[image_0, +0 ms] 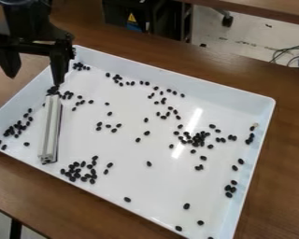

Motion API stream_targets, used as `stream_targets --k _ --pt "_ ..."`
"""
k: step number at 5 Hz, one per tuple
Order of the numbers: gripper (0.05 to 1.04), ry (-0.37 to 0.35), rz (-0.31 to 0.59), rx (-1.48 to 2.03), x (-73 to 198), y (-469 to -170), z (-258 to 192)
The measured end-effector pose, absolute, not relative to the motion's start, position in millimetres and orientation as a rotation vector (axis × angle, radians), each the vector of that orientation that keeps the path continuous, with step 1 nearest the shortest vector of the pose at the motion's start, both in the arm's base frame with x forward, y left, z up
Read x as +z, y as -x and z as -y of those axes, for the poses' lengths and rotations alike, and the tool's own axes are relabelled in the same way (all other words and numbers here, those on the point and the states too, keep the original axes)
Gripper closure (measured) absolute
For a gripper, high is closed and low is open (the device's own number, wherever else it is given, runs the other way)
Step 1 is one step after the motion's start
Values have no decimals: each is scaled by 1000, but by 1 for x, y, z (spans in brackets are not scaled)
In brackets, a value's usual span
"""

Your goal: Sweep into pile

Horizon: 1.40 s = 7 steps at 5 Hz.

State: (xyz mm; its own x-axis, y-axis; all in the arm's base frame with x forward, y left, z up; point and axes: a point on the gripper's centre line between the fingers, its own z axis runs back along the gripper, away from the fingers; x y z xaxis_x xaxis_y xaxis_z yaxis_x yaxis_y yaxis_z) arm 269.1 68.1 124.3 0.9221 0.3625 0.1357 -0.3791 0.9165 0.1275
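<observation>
Black fingers (58, 67) hang wide apart at the upper left of the white rectangular tray (177, 184); inside it, a long silver bar (51, 130) lies among scattered black oval beans (198, 139).

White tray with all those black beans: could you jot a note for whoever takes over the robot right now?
Tool: open, at the tray's upper left edge in the picture, nothing between its fingers. One fingertip is close to the silver bar's upper end; I can't tell if they touch.
Silver bar: lying in the left part of the tray.
Beans: scattered across the tray, with looser clusters at right, lower left and far left.
Done: no single pile.
Left: sweep the beans together, probably with the bar.
</observation>
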Motion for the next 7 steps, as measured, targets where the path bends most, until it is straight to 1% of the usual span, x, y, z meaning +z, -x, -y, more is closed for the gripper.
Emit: stream_targets --k 1,2,4,5,6,7 --pt "83 -152 86 383 118 -266 -67" --pt "83 -156 35 402 96 -255 -68" --pt "83 -98 -1 462 51 -238 -83" --pt "83 -30 -26 421 26 -240 -86" --pt "83 -5 -15 403 12 -248 -84" --pt "83 13 26 394 12 -259 -76"
